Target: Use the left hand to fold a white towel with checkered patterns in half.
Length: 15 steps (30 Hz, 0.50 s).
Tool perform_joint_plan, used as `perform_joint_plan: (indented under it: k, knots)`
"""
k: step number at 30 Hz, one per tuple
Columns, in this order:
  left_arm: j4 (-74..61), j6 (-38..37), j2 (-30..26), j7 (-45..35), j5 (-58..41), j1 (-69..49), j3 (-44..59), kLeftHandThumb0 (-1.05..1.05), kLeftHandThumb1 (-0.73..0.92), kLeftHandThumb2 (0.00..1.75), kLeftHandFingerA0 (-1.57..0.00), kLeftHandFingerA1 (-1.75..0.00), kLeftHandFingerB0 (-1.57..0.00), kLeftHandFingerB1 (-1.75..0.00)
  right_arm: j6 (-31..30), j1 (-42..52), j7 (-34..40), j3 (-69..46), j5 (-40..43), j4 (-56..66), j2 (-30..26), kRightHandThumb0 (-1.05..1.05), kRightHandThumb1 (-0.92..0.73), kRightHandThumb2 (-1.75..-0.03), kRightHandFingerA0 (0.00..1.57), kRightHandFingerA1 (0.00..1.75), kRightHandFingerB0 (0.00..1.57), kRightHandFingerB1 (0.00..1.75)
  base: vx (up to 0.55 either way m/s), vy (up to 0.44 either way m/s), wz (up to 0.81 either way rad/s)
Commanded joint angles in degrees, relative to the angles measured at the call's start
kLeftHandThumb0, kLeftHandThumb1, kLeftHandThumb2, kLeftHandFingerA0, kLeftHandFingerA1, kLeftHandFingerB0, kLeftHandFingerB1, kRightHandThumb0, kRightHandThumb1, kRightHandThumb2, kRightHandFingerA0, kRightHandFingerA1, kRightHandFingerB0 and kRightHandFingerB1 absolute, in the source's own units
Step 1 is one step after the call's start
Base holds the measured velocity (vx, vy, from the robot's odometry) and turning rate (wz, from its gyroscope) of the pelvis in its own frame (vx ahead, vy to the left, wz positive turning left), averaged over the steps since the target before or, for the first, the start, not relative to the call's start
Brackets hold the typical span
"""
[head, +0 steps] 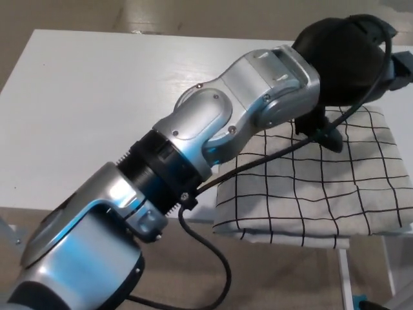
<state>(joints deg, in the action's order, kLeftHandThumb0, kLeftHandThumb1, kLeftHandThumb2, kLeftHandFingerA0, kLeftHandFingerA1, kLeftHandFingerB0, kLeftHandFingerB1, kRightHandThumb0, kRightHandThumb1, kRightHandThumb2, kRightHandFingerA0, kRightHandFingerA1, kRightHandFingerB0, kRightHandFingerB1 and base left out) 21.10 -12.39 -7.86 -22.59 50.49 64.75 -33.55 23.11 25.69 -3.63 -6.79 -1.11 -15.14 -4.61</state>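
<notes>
Our left hand [352, 55] hovers above the far edge of the towel [322, 187], holding nothing, though we cannot tell how its fingers sit; the towel lies doubled at the near right edge of the white table [97, 110], slightly overhanging; we should lift clear without snagging the cloth on the dangling cable [258, 161]; nothing else crowds us.

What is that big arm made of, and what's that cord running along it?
The left arm has rounded silver metal-looking shells with small screws, joined by a ribbed black collar. The left hand is a bulky matte-black shape. A thin black cable runs along the arm to the hand, looping loose below.
</notes>
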Motion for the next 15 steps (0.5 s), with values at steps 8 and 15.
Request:
perform_joint_plan:
  k: [8,15]
  knots:
    - [-38.5,6.2,-12.9,-14.6,-27.0,-19.6,22.1,-0.78,0.45,0.81,-0.06,-0.24,-0.10,-0.39,-2.3,3.1,-1.3,-2.0,3.8,2.5,-0.4,-0.30,-0.67,-0.59,0.50,0.51,0.50,0.51,0.00,0.000,0.00]
    - [-54.2,9.8,-19.3,-18.6,-41.3,-27.5,36.0,-0.62,0.50,0.56,-0.12,-0.25,-0.25,-0.32,-7.1,2.9,-1.4,-4.4,7.0,8.6,-1.0,-0.30,-0.67,-0.59,0.49,0.51,0.48,0.50,0.00,0.000,0.00]
